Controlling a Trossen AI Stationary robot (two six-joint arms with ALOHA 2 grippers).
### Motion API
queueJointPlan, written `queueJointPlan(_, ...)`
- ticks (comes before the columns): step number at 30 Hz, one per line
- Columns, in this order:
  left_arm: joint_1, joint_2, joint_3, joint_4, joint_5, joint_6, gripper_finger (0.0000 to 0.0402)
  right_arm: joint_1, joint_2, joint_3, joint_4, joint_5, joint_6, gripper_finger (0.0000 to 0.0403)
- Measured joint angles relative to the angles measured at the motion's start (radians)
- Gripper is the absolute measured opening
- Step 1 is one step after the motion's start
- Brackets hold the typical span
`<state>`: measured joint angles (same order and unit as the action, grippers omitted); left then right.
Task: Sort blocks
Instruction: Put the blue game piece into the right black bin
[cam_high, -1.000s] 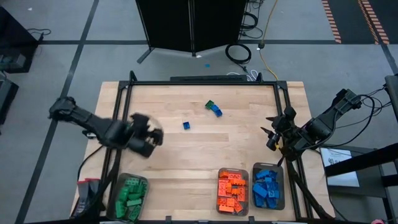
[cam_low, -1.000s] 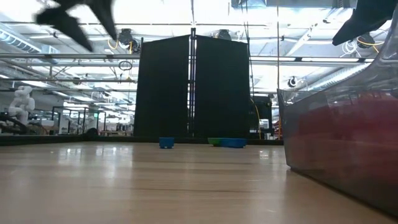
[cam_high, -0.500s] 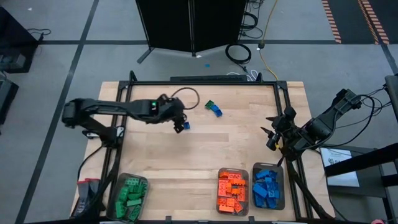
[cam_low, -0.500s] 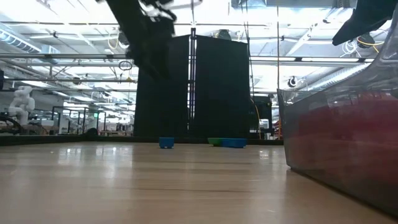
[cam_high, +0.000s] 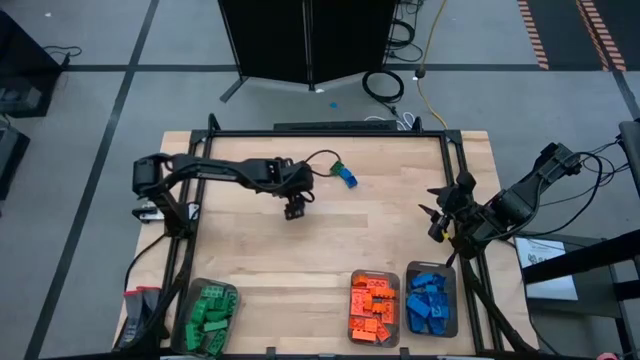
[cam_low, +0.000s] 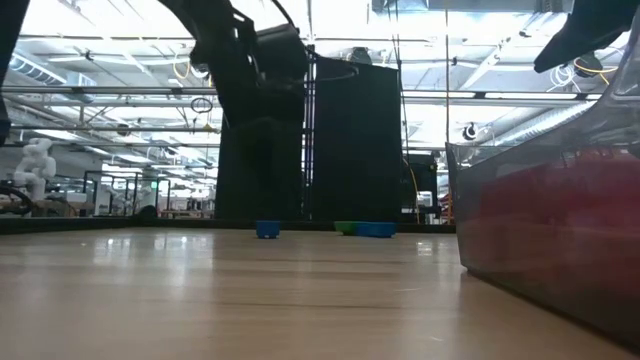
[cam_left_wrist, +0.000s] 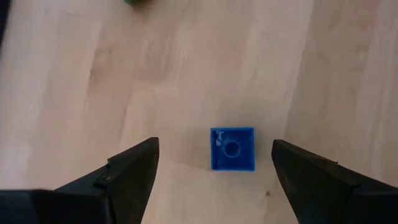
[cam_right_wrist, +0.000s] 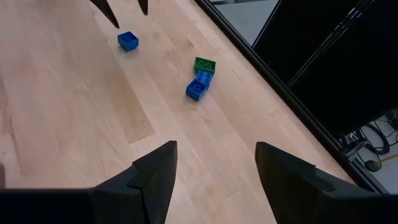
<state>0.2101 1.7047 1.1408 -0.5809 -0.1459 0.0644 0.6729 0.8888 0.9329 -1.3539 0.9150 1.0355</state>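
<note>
A single blue block (cam_left_wrist: 232, 149) lies flat on the wooden table (cam_high: 400, 240), left of centre toward the far edge. My left gripper (cam_left_wrist: 214, 143) hangs open just above it and points steeply down, one finger on either side, touching nothing. In the high view my left gripper (cam_high: 293, 208) covers that block. A green block (cam_right_wrist: 204, 65) and another blue block (cam_right_wrist: 197, 86) lie together farther toward the far edge (cam_high: 344, 174). My right gripper (cam_high: 438, 215) waits open in the air at the table's right edge.
Three clear trays stand along the near edge. One holds green blocks (cam_high: 208, 317), one orange blocks (cam_high: 374, 308), one blue blocks (cam_high: 431, 310). A black frame (cam_high: 320, 131) runs around the table. A tray wall (cam_low: 550, 240) fills the right of the low view.
My left gripper has swung from the table's left side toward the right and the far edge. It has come down over the single blue block, rolling about its own axis as it went. The blocks and my right gripper have kept still.
</note>
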Motion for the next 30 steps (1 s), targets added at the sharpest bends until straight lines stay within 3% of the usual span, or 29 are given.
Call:
queueJointPlan(7,0.047,0.040,-0.020,0.034,0.075,0.073,0.0313,0.000,0.000,0.000,0.013,0.000,0.010,0.0212)
queueJointPlan(21,0.078,0.041,-0.067,0.103,0.197,0.049,0.0313,0.000,0.000,0.000,0.013,0.000,0.026,0.0212)
queueJointPlan(30,0.078,0.085,-0.067,0.107,0.223,0.049,0.0313,0.000,0.000,0.000,0.013,0.000,0.027,0.0212)
